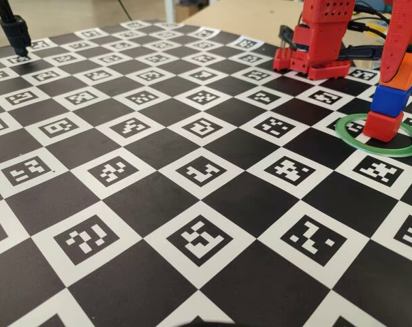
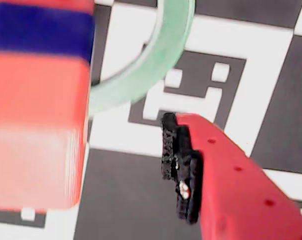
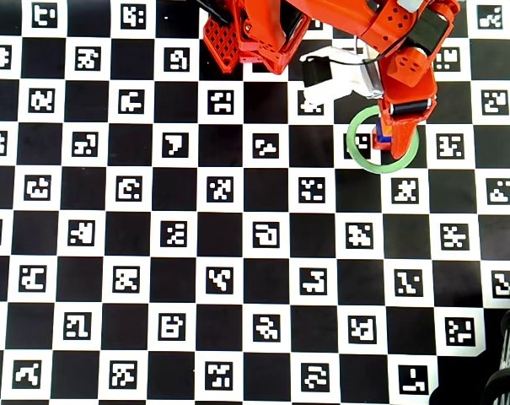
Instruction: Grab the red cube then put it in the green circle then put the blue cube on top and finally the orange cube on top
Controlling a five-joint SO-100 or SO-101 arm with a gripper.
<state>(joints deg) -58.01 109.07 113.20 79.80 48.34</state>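
In the fixed view the red cube [image 1: 383, 126] stands inside the green circle [image 1: 340, 128]. The blue cube [image 1: 391, 100] sits on it, and the orange cube [image 1: 410, 68] is on top, shifted a little right. My gripper [image 1: 403, 65] is around the orange cube. In the wrist view the orange cube [image 2: 36, 130] fills the left, with the blue cube [image 2: 41, 30] beyond it and the green circle [image 2: 141, 75] behind. My gripper [image 2: 86, 135] is open. Bare board shows between the cube and the black pad [image 2: 178, 165]. The other finger is out of view. From overhead, the gripper [image 3: 398, 135] hides most of the stack inside the green circle [image 3: 381, 171].
The checkered marker board [image 1: 192, 204] covers the table. The red arm base [image 1: 314, 48] stands at the back, left of the stack, with cables behind it. A black stand [image 1: 15, 30] is at the far left corner. A dark object [image 3: 499, 388] shows at the overhead view's lower right.
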